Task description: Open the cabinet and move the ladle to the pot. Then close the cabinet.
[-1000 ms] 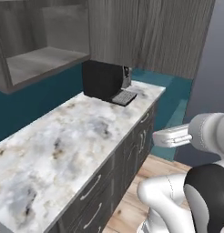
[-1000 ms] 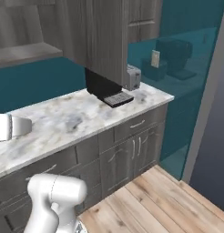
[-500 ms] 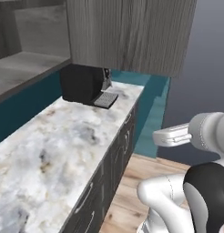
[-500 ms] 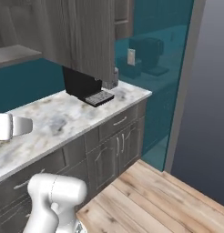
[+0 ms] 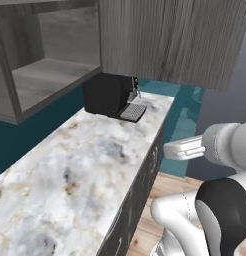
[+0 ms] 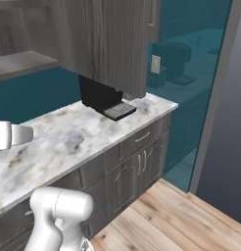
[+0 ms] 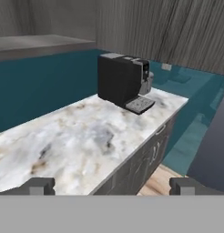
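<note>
room: simulated kitchen, teal wall, long marble counter (image 5: 90, 170) running away from me, wood floor on the open side.

left side: open shelf unit (image 5: 42, 75) up on the wall, looks bare inside from what I can see. No ladle there as far as I can tell.

middle: black coffee machine (image 5: 111, 95) parked at the far end of the counter, right under the dark wood-grain cabinet (image 5: 170, 40). In the left base view I only get the flat grained face of its open door, no bar handle that I can make out.

task stuff: ladle and pot, no idea where they are from here. Cabinet looks open.

my gripper (image 7: 111, 186): fingertips sit far apart at the bottom of the hand view, so it's spread wide with nothing in it, hanging off the counter's front edge over the floor.

step in hand: the cabinet door is already open, next is finding the ladle. Doing it well means getting a clear look into the cabinet and finding the ladle before I reach.

edges: counter front edge is just beside my arm; the coffee machine sits close under the cabinet, so a low reach could clip it.

open room: loads on the right over the floor, and the near counter is bare.
</note>
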Controlling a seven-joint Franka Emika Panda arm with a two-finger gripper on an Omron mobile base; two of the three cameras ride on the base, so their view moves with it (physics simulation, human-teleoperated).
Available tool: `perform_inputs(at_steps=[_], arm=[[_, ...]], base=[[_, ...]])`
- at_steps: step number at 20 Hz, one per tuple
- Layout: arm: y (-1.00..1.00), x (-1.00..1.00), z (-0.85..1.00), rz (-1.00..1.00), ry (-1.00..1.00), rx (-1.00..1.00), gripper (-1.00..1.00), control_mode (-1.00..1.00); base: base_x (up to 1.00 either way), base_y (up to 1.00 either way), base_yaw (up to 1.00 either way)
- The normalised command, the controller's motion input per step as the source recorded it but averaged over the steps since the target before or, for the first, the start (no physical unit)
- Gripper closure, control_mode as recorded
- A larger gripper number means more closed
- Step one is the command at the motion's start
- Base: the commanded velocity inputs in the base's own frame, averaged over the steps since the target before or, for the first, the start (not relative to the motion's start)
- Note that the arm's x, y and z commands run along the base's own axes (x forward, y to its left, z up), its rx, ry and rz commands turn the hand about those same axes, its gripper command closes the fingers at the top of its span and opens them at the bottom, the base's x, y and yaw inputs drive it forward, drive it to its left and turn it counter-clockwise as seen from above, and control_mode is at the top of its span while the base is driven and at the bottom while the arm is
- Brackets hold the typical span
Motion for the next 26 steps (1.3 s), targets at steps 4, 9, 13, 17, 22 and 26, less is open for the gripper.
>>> perform_inputs(at_steps=[4, 9, 13, 17, 22, 26], arm=[[0.0, 0.0, 0.0, 0.0, 0.0, 0.0, -1.0, 1.0], [0.0, 0.0, 0.0, 0.0, 0.0, 0.0, -1.0, 1.0], [0.0, 0.0, 0.0, 0.04, -0.03, 0.0, -1.0, -1.0], [-0.21, -0.13, 0.15, 0.04, -0.09, 0.02, -1.0, -1.0], [-0.17, -0.26, 0.33, 0.0, -0.09, 0.02, -1.0, -1.0], [-0.06, -0.07, 0.34, 0.0, -0.07, 0.11, -1.0, -1.0]], base=[[0.0, 0.0, 0.16], [0.0, 0.0, 0.16], [0.0, 0.0, 0.12], [0.0, 0.0, 0.0], [0.0, 0.0, 0.0], [0.0, 0.0, 0.0]])
